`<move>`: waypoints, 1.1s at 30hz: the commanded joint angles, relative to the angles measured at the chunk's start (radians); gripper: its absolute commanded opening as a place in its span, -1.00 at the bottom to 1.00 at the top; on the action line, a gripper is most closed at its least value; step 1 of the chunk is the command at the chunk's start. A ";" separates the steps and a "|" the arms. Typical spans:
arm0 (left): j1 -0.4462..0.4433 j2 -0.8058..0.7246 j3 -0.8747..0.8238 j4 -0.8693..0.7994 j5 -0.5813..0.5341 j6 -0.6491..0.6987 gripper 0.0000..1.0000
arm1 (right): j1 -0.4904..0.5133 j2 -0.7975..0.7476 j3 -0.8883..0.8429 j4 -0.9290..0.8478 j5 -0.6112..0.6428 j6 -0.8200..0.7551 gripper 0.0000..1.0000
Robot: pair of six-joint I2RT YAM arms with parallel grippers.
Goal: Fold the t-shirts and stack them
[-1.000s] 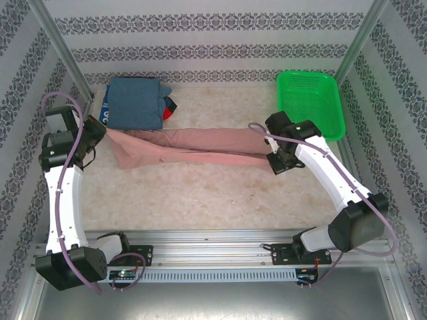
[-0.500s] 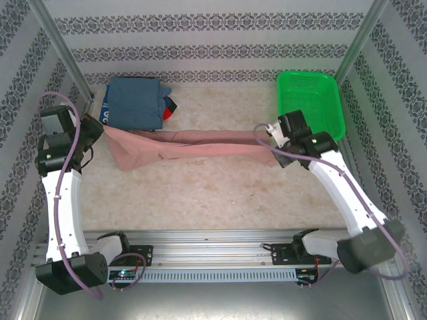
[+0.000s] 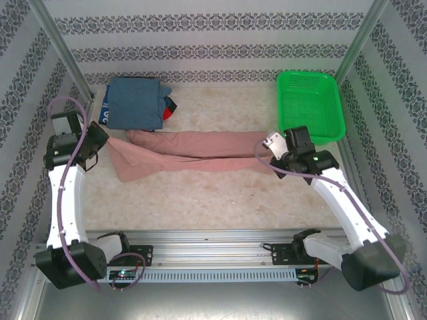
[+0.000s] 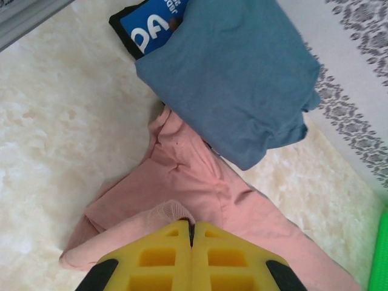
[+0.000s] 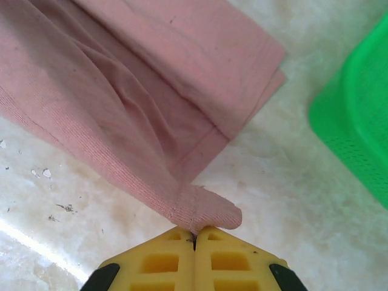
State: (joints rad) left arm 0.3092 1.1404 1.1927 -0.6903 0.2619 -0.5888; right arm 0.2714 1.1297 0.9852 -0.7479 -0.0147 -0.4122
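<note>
Left gripper [image 4: 191,227]: closed, its yellow fingers pinched on a bunched fold at the left end of the pink t-shirt [image 3: 193,148], close to the stack of folded shirts.
Right gripper [image 5: 194,237]: closed, its fingertips nipping a small rounded corner of the pink cloth at the right end, well above the worktop [image 3: 213,193].
Pink t-shirt: lies across the middle of the worktop between the two grippers as a long narrow band with lengthwise folds. The left end is wider and spreads toward the near edge. In the right wrist view the right end lies in several overlapping layers.
Blue-grey t-shirt [image 3: 135,103]: folded, on top of the stack in the far left corner. In the left wrist view the pink cloth reaches right up to its near edge.
Dark t-shirt [image 4: 151,24]: under the blue-grey one, a black edge with a blue panel and white letters sticking out on the stack's left side.
Red t-shirt [image 3: 172,105]: a small patch showing at the right side of the stack, beneath the blue-grey shirt.
Green basket [image 3: 305,75]: in the far right corner, just beyond the right gripper and apart from the pink cloth.
Worktop surface: pale and marbled, with a few dark specks near the right gripper.
</note>
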 commanded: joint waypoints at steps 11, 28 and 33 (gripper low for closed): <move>-0.041 0.271 0.075 0.130 -0.029 0.150 -1.00 | -0.038 0.362 0.175 0.057 0.008 -0.070 -1.00; -0.044 0.499 0.202 0.161 -0.047 0.201 -1.00 | -0.067 0.587 0.266 0.065 0.088 -0.070 -1.00; -0.044 0.555 0.249 0.160 -0.029 0.217 -1.00 | -0.067 0.631 0.287 0.081 0.112 -0.065 -1.00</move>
State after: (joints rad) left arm 0.2745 1.6733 1.3941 -0.5629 0.2314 -0.4107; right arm 0.2173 1.7382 1.2381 -0.6792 0.0624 -0.4782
